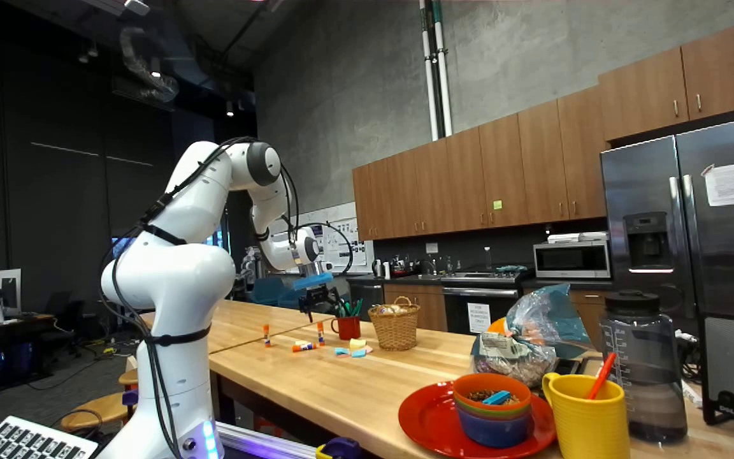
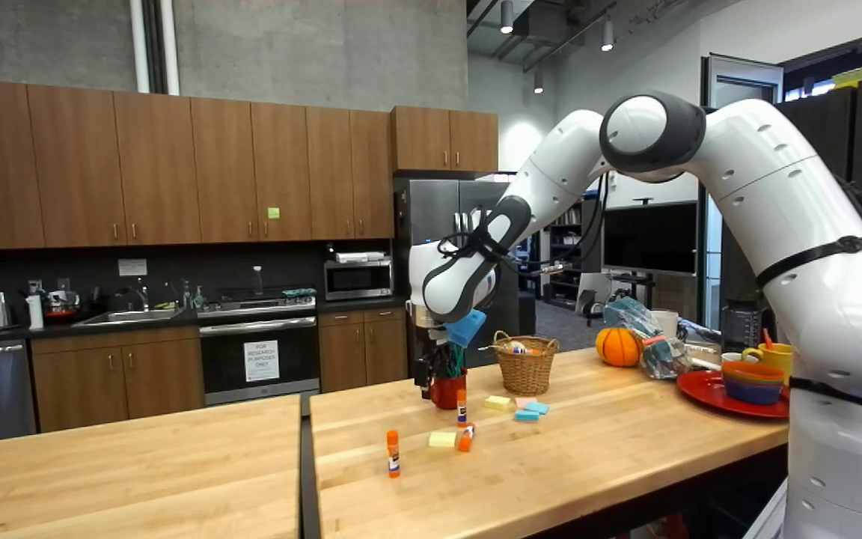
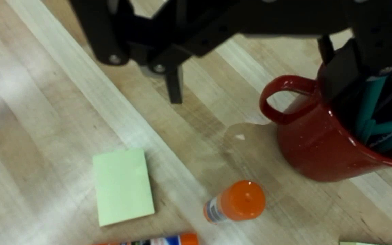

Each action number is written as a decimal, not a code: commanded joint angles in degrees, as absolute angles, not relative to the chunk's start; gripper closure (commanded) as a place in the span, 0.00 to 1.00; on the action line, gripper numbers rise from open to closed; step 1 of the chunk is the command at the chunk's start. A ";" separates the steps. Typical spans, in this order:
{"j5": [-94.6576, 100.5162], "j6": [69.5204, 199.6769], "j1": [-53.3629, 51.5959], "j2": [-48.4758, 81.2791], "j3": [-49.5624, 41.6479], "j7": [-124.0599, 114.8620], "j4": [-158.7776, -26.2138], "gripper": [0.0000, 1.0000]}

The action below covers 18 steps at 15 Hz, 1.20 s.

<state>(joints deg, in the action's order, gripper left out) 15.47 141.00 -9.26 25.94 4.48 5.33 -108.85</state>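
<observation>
Claw (image 3: 259,81) spread; in wrist view, one finger (image 3: 341,72) overlaps the rim of the red mug (image 3: 315,146), contact unclear; other finger out on handle side.

Through my cameras I list: grey concrete wall (image 2: 319,49), brown wooden wall cabinets (image 2: 154,168), two-door stainless-steel refrigerator (image 1: 720,248), dark grey floor (image 2: 562,323), lit cylindrical ceiling lights (image 2: 506,15).

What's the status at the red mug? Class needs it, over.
Gripper open, nothing held. Red mug upright, teal pens inside. Possible obstacle: orange-capped glue stick, standing close by.
</observation>
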 commanded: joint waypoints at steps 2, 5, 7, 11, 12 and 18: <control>17.75 141.17 -10.53 28.12 2.70 3.32 -105.48 0.00; 18.24 140.87 -10.68 29.16 2.17 3.22 -104.14 0.00; 17.78 140.62 -10.50 29.86 2.24 3.41 -103.71 0.00; 16.23 139.74 -10.10 31.21 2.68 3.29 -103.81 0.27; 15.89 139.78 -10.07 31.42 2.76 2.84 -103.85 0.32; 13.47 140.49 -10.06 30.99 3.69 0.99 -103.58 0.79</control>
